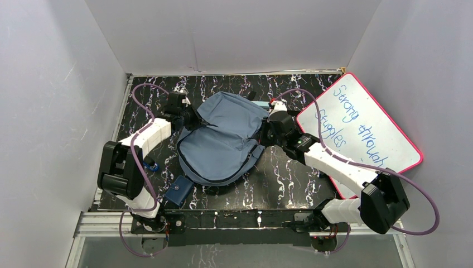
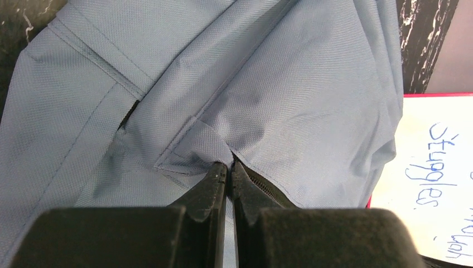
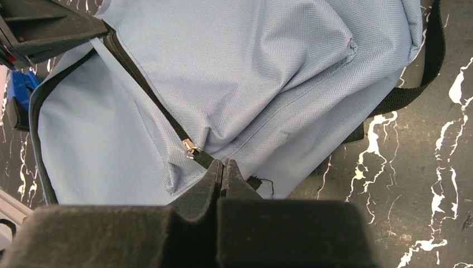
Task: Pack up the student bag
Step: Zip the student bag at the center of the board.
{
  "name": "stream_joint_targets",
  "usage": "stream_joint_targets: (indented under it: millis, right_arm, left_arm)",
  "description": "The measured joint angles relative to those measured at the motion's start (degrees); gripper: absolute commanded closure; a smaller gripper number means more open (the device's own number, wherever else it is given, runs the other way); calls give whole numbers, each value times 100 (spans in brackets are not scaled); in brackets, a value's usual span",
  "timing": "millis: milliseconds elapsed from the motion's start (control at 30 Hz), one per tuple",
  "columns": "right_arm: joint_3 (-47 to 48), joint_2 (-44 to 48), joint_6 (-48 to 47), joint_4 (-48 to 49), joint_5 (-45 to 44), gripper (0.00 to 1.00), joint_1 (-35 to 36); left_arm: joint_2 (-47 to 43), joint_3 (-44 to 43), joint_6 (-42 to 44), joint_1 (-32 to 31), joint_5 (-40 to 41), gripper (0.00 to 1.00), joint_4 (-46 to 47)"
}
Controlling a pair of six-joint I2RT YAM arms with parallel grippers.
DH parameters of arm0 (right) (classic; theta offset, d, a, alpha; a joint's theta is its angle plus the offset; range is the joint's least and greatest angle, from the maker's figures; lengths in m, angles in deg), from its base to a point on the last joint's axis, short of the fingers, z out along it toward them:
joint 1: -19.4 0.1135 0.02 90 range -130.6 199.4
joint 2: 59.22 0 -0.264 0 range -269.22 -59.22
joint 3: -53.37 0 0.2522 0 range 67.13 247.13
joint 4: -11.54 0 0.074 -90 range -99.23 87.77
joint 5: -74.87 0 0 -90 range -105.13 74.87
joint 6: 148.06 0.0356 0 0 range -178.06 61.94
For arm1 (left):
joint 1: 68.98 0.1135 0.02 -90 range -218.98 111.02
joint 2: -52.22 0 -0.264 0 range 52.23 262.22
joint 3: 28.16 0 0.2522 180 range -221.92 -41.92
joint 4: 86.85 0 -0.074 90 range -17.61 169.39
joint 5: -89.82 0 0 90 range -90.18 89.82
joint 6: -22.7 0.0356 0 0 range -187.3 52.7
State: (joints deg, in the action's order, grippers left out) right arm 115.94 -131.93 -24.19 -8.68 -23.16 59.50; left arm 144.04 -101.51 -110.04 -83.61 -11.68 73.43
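The student bag (image 1: 223,139), a slate-blue backpack, lies flat in the middle of the black marbled table. My left gripper (image 1: 188,116) is at its far left edge. In the left wrist view that gripper (image 2: 228,163) is shut, pinching a fold of the bag's fabric (image 2: 290,84) beside a black zipper (image 2: 262,184). My right gripper (image 1: 269,127) is at the bag's right edge. In the right wrist view it (image 3: 222,163) is shut on the black zipper pull (image 3: 202,157), just past its metal ring (image 3: 191,149). The zipper track (image 3: 145,89) runs diagonally up to the left.
A whiteboard (image 1: 362,128) with a pink rim and blue handwriting lies at the right, under my right arm. A small dark-blue pouch (image 1: 178,191) sits near the front left edge, with a small blue object (image 1: 150,166) behind it. White walls enclose the table. A black strap (image 3: 413,84) trails off the bag.
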Motion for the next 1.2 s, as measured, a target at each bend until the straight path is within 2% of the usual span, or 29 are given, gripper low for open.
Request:
stream_joint_targets:
  millis: [67, 133, 267, 333, 467, 600, 800, 900, 1000, 1067, 1200]
  right_arm:
    - [0, 24, -35, -15, -17, 100, -4]
    - [0, 57, -94, -26, -24, 97, -17]
    - [0, 129, -256, -85, -74, 62, -39]
    - [2, 186, -452, -205, -186, 54, -87]
    - [11, 308, -979, -227, -168, 41, -197]
    - [85, 382, -1633, -48, 229, 19, -199]
    - [675, 313, -2677, -50, 1574, 15, -164]
    - [1231, -17, -3077, -98, 1746, 14, 170]
    - [1727, -494, -3519, -140, 1506, 12, 1095]
    - [1908, -835, -3766, -136, 1379, 2, 1788]
    - [1928, -1408, -4133, -136, 1043, 1, 2754]
  left_arm:
    - [28, -87, 66, 4, -57, 94, -24]
    - [48, -155, 136, 7, -120, 84, -37]
    - [50, -232, 264, 17, -170, 63, -61]
    - [48, -262, 354, 72, -83, 56, -66]
    - [-33, -356, 514, 223, 201, 51, -151]
    - [-385, -435, 741, 280, 627, 47, -378]
    - [-1241, -463, 1045, 321, 1499, 36, -796]
    - [-1609, -461, 1097, 435, 1947, 33, -1029]
    - [-1878, -457, 1104, 588, 2326, 32, -1257]
    - [-1998, -452, 1099, 693, 2516, 31, -1423]
    - [-2153, -452, 1097, 863, 2857, 29, -1751]
